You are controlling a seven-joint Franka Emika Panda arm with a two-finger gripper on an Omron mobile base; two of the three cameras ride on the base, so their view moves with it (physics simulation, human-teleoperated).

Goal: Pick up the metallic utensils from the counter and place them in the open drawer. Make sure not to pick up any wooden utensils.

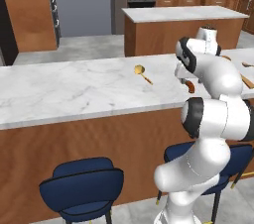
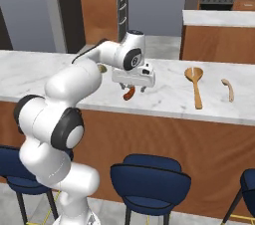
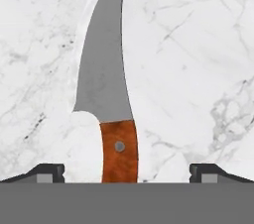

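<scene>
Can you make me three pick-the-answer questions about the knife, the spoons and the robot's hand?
1. Where is the knife?
A. in a drawer
B. on the counter, under the end effector
C. on a stool

2. What colour is the knife's handle?
A. blue
B. green
C. reddish-brown

3. How is the end effector?
A. open, holding nothing
B. shut on the gold spoon
C. shut on the wooden spoon

Answers: 1 B, the hand view looks down on the knife lying on marble. 2 C, the handle is reddish-brown below a grey blade. 3 A, the fingertips stand wide on both sides of the handle.
</scene>
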